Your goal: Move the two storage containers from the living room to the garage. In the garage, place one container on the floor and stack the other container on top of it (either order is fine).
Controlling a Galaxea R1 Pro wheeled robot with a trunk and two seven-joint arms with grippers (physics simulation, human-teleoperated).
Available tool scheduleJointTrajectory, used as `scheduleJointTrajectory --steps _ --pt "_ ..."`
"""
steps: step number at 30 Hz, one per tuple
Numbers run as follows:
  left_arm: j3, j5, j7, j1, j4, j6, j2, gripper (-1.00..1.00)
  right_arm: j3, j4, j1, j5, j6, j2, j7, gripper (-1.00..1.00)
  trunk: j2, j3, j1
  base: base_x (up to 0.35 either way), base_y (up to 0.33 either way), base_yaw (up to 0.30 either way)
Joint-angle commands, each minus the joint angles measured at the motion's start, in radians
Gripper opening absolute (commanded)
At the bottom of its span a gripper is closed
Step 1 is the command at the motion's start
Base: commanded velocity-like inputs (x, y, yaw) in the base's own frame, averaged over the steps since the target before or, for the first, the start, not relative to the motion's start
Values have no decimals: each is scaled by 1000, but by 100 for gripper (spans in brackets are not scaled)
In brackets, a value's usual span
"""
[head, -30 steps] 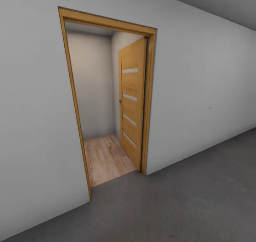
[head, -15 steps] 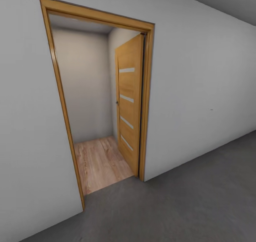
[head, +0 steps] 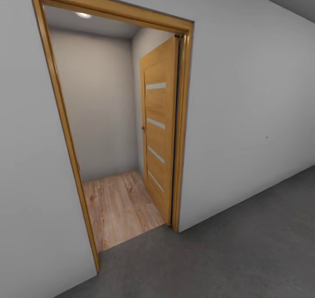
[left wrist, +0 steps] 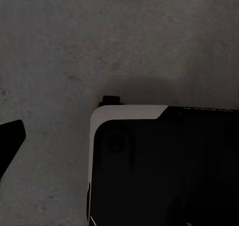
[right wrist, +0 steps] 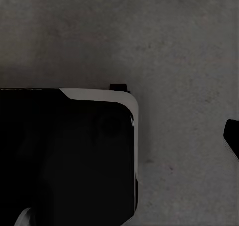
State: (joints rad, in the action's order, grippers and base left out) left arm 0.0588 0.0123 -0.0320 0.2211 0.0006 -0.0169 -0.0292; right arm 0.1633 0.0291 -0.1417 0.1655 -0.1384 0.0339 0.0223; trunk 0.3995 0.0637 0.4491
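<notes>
The two storage containers are out of view. I stand in the garage on its dark grey concrete floor (head: 227, 254), facing an open doorway. In the left wrist view a dark tip (left wrist: 10, 141) pokes in at the picture's edge over the concrete floor (left wrist: 99, 42); it may be a finger. The right wrist view has a similar dark tip (right wrist: 232, 139) over the floor (right wrist: 164, 42). Neither view shows a pair of fingers, so open or shut cannot be told. Both wrist views also show my black, white-edged base (left wrist: 159, 166) (right wrist: 64, 156).
A wood door frame (head: 183, 114) is set in the grey-white wall (head: 249, 114). Its wooden door (head: 159, 127) is swung inward along the right side. Beyond lies a light wood-plank floor (head: 116, 206), a plain back wall and a ceiling light (head: 83, 15).
The whole head view has shifted: the doorway looks larger and closer, its left post sits further left, and more of the room beyond shows, including the ceiling light. My camera moved, not the door.
</notes>
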Motion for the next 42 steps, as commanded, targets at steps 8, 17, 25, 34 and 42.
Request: scheduleJointTrajectory --steps 8,17,25,34,42 --pt "6 2 -4 1 1 -1 0 100 10 3 -1 8 -7 1 2 100 1 0 1 324 0 125" --pt "6 2 -3 1 1 -1 0 100 12 3 -1 5 -8 1 2 100 1 0 1 324 0 102" --pt "12 7 -5 -2 -2 -5 3 100 7 3 -1 12 -5 -6 -4 100 1 0 1 202 0 2" --pt "12 7 -5 -2 -2 -8 9 100 8 3 -1 11 -4 -4 -5 100 1 0 1 9 -1 0" --pt "10 7 0 -2 -2 -8 14 100 8 3 -1 10 -4 -2 -4 100 1 0 1 232 -125 0"
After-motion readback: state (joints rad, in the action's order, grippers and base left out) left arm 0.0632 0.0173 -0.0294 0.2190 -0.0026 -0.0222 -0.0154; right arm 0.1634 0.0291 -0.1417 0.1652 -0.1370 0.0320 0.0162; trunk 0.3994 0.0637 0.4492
